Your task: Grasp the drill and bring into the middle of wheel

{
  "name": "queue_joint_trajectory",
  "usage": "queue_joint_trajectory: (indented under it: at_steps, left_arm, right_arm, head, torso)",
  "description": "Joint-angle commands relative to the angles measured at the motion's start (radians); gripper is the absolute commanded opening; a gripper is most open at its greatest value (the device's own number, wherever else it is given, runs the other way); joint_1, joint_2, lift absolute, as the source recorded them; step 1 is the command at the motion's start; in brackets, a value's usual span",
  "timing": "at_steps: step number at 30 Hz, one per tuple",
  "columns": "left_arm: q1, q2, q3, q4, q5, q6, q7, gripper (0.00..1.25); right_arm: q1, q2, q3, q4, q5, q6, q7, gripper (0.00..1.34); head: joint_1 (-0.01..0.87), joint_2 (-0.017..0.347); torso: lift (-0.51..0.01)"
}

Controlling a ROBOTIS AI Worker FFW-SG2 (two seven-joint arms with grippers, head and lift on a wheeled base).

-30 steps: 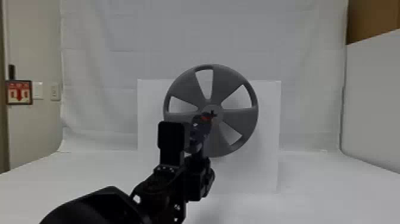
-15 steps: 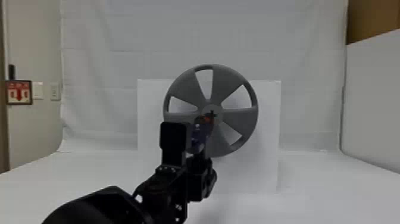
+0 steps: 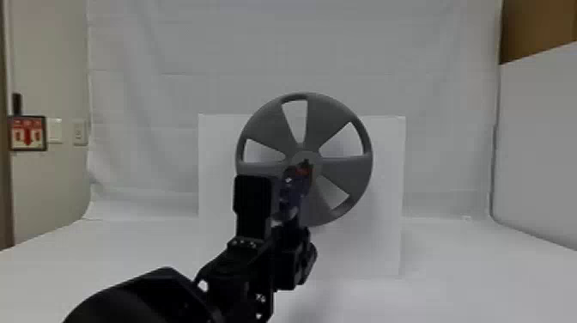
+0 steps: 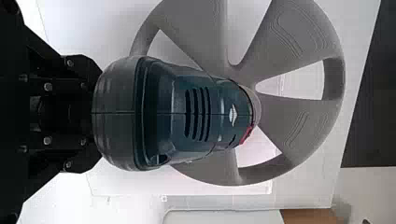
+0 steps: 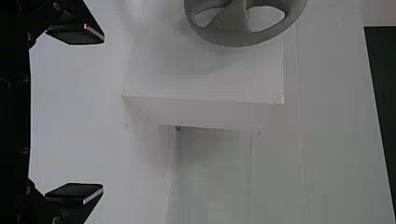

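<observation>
My left gripper (image 3: 254, 207) is shut on the drill (image 3: 294, 191), in front of the lower left part of the grey wheel (image 3: 343, 108). The drill's front end overlaps the wheel's hub in the head view; whether they touch I cannot tell. In the left wrist view, the drill's dark green body (image 4: 161, 112) covers part of the wheel (image 4: 299, 37) and hides the fingertips of the gripper (image 4: 77, 114). My right gripper (image 5: 98, 114) stands open with nothing between its fingers.
Behind the wheel stands a white box-like stand (image 3: 378, 240) on the white table surface (image 3: 472, 283). White cloth (image 3: 171, 51) hangs at the back, and a pale panel (image 3: 536, 141) borders the right side.
The left gripper and the drill have shifted slightly to the right in the head view. The wheel has stayed where it was.
</observation>
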Motion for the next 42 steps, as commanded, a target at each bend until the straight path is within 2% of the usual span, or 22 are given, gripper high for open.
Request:
queue_joint_trajectory:
  at_steps: [1, 42]
  left_arm:
    - [-0.001, 0.000, -0.001, 0.000, 0.001, 0.000, 0.000, 0.05]
    - [0.009, -0.002, 0.010, 0.006, -0.007, -0.008, -0.010, 0.05]
  right_arm:
    - [0.000, 0.000, 0.000, 0.000, 0.000, 0.001, 0.000, 1.16]
    - [0.002, -0.006, 0.001, 0.000, 0.000, 0.002, 0.000, 1.16]
  head:
    - [0.054, 0.031]
    - [0.054, 0.031]
  torso:
    - [-0.403]
    - [-0.403]
